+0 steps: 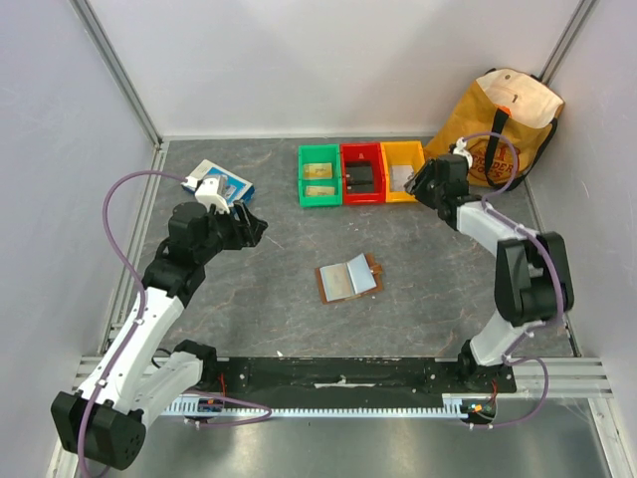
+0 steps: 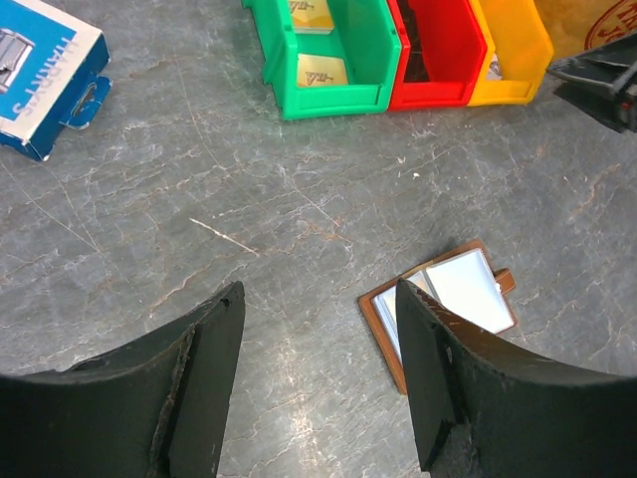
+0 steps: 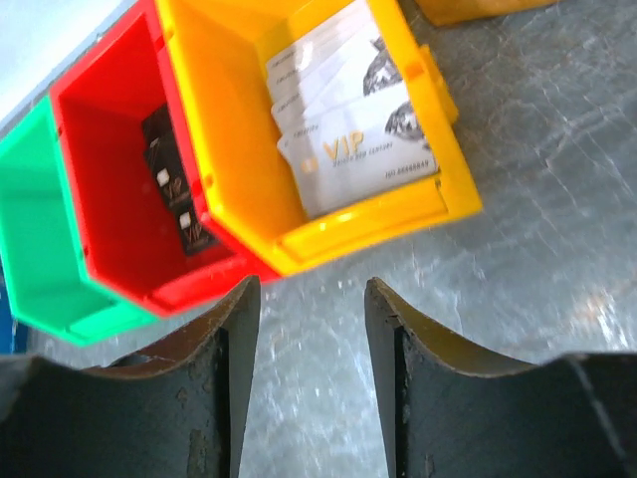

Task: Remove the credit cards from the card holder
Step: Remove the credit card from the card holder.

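Observation:
The brown card holder (image 1: 348, 280) lies open on the grey table's middle, pale inner faces up; in the left wrist view it (image 2: 468, 291) sits just behind my right finger. I cannot tell whether it holds a card. Two tan-gold credit cards (image 1: 319, 177) lie in the green bin (image 2: 320, 70). My left gripper (image 1: 247, 225) is open and empty, held above the table left of the holder (image 2: 318, 291). My right gripper (image 1: 420, 185) is open and empty, just in front of the yellow bin (image 3: 311, 284).
Green (image 1: 301, 179), red (image 1: 361, 154) and yellow (image 1: 403, 152) bins stand in a row at the back; the red one holds dark cards (image 3: 171, 189), the yellow one white VIP cards (image 3: 358, 149). A blue-and-white box (image 1: 217, 180) lies back left. A yellow bag (image 1: 503, 119) stands back right.

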